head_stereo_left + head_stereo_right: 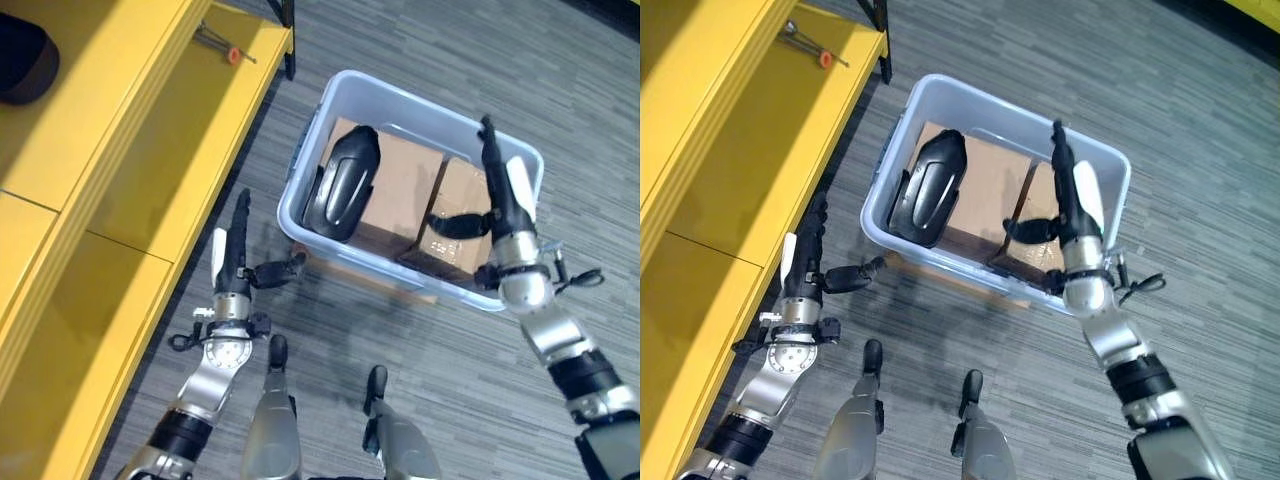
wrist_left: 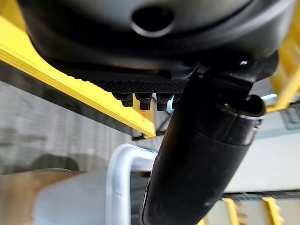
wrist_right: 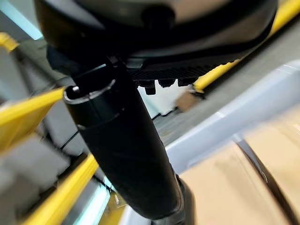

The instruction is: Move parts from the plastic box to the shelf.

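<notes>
Plastic box (image 1: 310,215) with black part (image 1: 343,182), right hand (image 1: 508,195) above, fingers straight, left hand (image 1: 236,255) open.

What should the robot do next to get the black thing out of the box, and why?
Probably move the right hand toward the black part: it lies in the plastic box, the left hand is outside it, the right hand is open above cardboard, neither touching it.
</notes>
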Motion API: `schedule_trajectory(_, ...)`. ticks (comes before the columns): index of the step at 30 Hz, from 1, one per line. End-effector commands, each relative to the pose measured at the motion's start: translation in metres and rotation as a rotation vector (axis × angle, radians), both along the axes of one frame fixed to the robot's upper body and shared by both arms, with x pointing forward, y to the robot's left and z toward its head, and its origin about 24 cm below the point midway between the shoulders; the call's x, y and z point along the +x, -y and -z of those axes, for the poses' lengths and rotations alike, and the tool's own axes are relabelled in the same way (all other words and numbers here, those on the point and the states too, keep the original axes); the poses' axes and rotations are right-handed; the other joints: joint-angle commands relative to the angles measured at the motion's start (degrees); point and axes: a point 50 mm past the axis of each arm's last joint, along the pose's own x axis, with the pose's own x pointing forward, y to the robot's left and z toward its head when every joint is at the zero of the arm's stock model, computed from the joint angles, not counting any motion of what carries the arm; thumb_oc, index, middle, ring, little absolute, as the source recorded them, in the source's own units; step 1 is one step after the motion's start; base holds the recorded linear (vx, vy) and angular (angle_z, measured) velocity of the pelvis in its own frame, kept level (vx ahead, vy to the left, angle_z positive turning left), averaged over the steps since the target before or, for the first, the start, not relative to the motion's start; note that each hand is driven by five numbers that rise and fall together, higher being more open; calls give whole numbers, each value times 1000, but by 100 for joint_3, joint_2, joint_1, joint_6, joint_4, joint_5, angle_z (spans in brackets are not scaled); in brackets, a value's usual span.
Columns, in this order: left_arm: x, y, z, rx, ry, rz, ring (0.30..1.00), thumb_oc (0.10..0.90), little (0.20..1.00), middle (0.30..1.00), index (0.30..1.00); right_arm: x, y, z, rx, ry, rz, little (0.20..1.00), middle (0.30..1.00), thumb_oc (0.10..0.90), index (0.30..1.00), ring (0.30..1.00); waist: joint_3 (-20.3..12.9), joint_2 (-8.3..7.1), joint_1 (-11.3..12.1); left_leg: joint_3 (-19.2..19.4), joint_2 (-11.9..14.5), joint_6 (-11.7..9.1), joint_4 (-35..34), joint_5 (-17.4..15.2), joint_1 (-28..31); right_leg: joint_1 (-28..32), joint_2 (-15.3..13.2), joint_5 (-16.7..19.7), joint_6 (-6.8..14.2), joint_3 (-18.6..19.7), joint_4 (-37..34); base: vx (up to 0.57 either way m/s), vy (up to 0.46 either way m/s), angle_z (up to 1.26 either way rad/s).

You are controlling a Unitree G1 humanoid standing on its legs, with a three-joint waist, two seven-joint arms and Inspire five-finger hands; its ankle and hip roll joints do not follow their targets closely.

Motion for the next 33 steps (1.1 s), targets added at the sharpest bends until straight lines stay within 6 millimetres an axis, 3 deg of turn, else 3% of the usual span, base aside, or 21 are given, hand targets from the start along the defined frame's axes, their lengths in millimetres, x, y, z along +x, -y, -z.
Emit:
schedule_trajectory(1, -2, 19, -56, 9, 291, 116, 1000, 900, 1000, 1000, 1000, 2, -8, -72, -197, 273, 43, 1000, 1000, 900, 1000, 1000, -76, 36, 115, 122, 437, -431, 292, -493, 372, -58, -427, -242, 52, -49, 931, 1, -67, 12)
schedule_trajectory(6, -1, 20, -63, 36, 320, 132, 1000, 900, 1000, 1000, 1000, 10, 9, -107, -591, 298, 229, 1000, 1000, 900, 1000, 1000, -75, 130, 180, 1, 458, -500, 159, -346, 42, -414, -433, -268, 53, -178, 1018, 7, -61, 13)
schedule_trajectory(14, 0, 25, -71, 57, 350, 178, 1000, 900, 1000, 1000, 1000, 17, 36, -143, -886, 276, 466, 1000, 1000, 900, 1000, 1000, -75, 332, 271, -112, 423, -558, 24, -183, -409, -883, -514, -257, 65, -286, 1130, 6, -40, 9)
schedule_trajectory(16, -1, 23, -71, 63, 347, 180, 1000, 900, 1000, 1000, 1000, 13, 46, -160, -1029, 275, 565, 1000, 1000, 900, 1000, 1000, -75, 455, 297, -189, 388, -565, -8, -134, -643, -1112, -607, -263, 83, -354, 1224, 22, -35, 10)
schedule_trajectory(25, 1, 20, -70, 47, 346, 157, 1000, 900, 1000, 1000, 1000, 11, 50, -173, -1115, 268, 626, 1000, 1000, 900, 1000, 1000, -75, 607, 292, -273, 315, -547, 6, -121, -975, -1436, -741, -265, 104, -405, 1339, 28, -9, 9)
schedule_trajectory(33, 2, 24, -72, 36, 363, 149, 1000, 900, 1000, 1000, 1000, 13, 30, -179, -1130, 337, 577, 1000, 1000, 900, 1000, 1000, -75, 633, 292, -298, 283, -499, 90, -169, -1239, -1666, -784, -250, 109, -386, 1369, 34, -11, 0)
